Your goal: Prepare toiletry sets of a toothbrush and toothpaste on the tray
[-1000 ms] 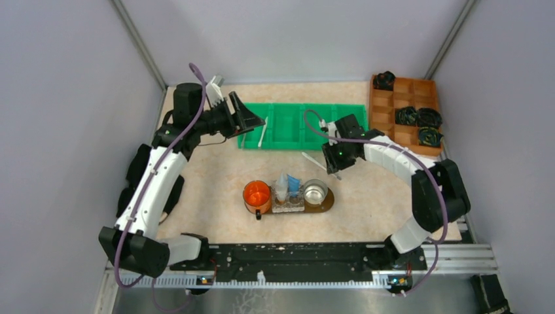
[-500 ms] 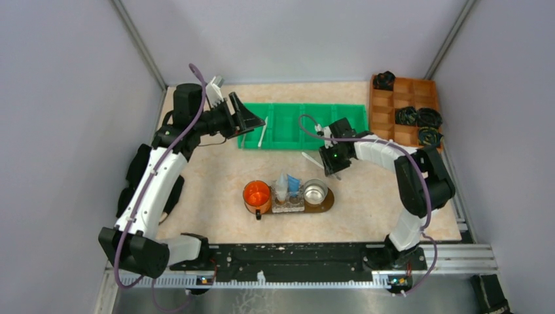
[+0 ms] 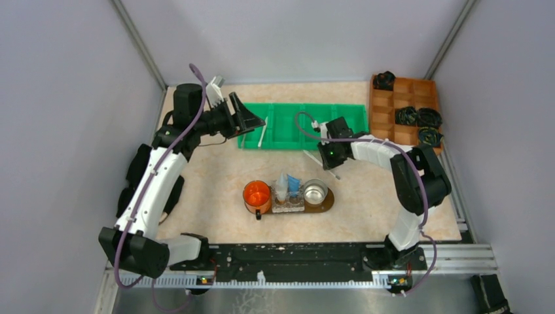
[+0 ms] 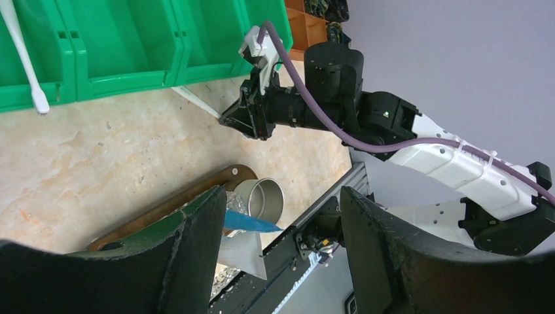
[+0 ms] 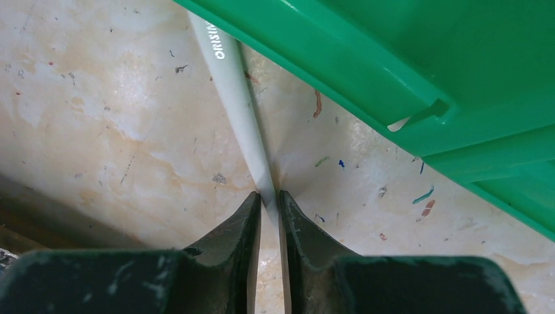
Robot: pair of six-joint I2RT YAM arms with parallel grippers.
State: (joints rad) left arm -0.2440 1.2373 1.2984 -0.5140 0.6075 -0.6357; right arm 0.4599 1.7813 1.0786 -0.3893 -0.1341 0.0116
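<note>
The dark brown tray [image 3: 324, 202] lies at table centre, carrying an orange cup [image 3: 257, 194], a metal cup [image 3: 315, 191] and a clear holder with a white tube [image 3: 281, 183] and a blue tube [image 3: 293, 182]. My right gripper [image 3: 330, 159] is shut on a white toothbrush [image 5: 237, 98] just in front of the green bin [image 5: 419, 59]; the stick runs from the jaws slantwise across the table to the bin's front edge. My left gripper [image 3: 254, 121] hangs open and empty over the bin's left end, beside a second white toothbrush [image 3: 262, 135] lying in a compartment [image 4: 23, 55].
The green compartmented bin [image 3: 340, 114] stands at the back centre. An orange-brown compartmented box [image 3: 409, 98] with dark bundles sits at back right. Grey walls close in both sides. The black rail runs along the near edge.
My right arm has folded in, its gripper shifting slightly left and back toward the green bin with the toothbrush. The left arm has not moved.
</note>
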